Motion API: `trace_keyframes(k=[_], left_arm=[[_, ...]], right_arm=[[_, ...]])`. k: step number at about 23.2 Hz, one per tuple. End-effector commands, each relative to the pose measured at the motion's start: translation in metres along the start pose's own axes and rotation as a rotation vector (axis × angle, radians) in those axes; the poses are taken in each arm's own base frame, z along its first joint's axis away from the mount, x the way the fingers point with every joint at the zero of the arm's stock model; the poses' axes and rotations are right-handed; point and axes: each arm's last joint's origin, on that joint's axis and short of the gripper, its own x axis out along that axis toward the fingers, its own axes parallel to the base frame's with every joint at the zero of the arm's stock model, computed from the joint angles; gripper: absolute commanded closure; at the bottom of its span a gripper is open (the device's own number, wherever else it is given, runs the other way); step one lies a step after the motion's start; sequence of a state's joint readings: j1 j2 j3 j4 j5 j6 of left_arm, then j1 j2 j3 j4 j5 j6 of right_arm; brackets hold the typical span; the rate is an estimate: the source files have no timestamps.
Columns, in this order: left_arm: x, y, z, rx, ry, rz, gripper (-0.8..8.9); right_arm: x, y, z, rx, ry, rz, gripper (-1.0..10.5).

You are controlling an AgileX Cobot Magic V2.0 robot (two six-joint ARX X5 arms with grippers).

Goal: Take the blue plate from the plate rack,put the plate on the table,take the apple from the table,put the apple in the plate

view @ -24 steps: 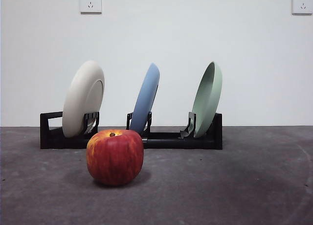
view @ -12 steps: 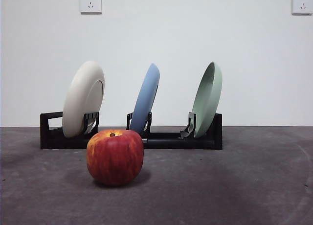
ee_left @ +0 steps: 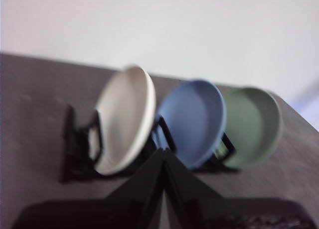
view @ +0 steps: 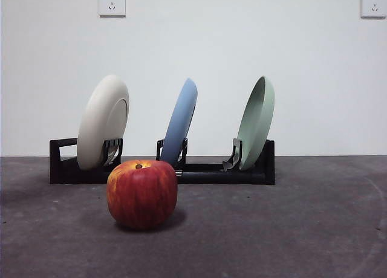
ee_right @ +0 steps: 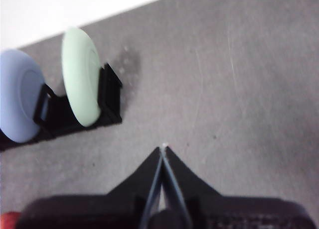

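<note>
The left gripper (ee_left: 163, 154) hangs above the table with its two black jaws pressed together, tips meeting in a point and grasping nothing. Beyond those tips, a little blurred, stands the plate rack (ee_left: 75, 154) with its three plates on edge. The right gripper (ee_right: 163, 150) is likewise clenched tip to tip and empty, poised over bare table (ee_right: 239, 99), with the pale green plate's end of the rack off to one side.

In the front view neither arm appears. The apple (view: 142, 193), red with yellow-orange streaks round its stem dip, sits on the dark grey, mottled table (view: 290, 229) at the near left of centre, just in front of the rack and apart from it. The long, low black plate rack (view: 205, 172) runs left to right behind it, near the wall. Three plates lean in its slots, all tilted the same way. The cream-white plate (view: 103, 121) is on the left, the blue plate (view: 181, 118) stands in the middle slot, and the pale green plate (view: 257, 121) is on the right. The plates do not touch one another.

On the white wall (view: 242, 48) behind, two white power sockets are mounted high up, one at upper left (view: 112, 2) and one at the upper right corner (view: 373, 3). Each carries tiny marks too small to read.
</note>
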State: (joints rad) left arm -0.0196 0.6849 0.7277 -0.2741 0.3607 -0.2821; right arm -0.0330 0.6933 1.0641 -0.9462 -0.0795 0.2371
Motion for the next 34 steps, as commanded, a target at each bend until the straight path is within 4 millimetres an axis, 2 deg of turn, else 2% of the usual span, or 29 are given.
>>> trace_keyframes(k=[1, 5, 8, 12, 17, 22, 28, 34], left_arm=[[0.013, 0.001, 0.005, -0.027, 0.075, -0.073, 8.18], [0.034, 0.001, 0.019, -0.105, 0.208, -0.179, 8.18], [0.056, 0.001, 0.037, -0.163, 0.338, -0.178, 8.18], [0.088, -0.008, 0.060, -0.150, 0.451, -0.211, 8.19], [0.136, -0.032, 0.080, -0.085, 0.550, -0.202, 8.19], [0.195, -0.057, 0.096, -0.049, 0.611, -0.263, 8.19], [0.255, -0.075, 0.101, -0.072, 0.634, -0.302, 8.18], [0.285, -0.070, 0.085, -0.129, 0.658, -0.248, 8.07]], right_arm=[[0.010, 0.001, 0.003, 0.015, 0.078, 0.002, 9.5], [0.029, 0.002, 0.007, 0.033, 0.225, 0.034, 9.5], [0.047, 0.003, 0.008, 0.034, 0.316, 0.096, 9.5], [0.063, 0.003, 0.009, 0.003, 0.387, 0.136, 9.5], [0.073, 0.004, 0.010, 0.012, 0.410, 0.164, 9.5], [0.073, 0.004, 0.011, 0.011, 0.404, 0.165, 9.5], [0.073, 0.004, 0.010, 0.012, 0.410, 0.163, 9.5], [0.073, 0.004, 0.011, 0.011, 0.402, 0.165, 9.5]])
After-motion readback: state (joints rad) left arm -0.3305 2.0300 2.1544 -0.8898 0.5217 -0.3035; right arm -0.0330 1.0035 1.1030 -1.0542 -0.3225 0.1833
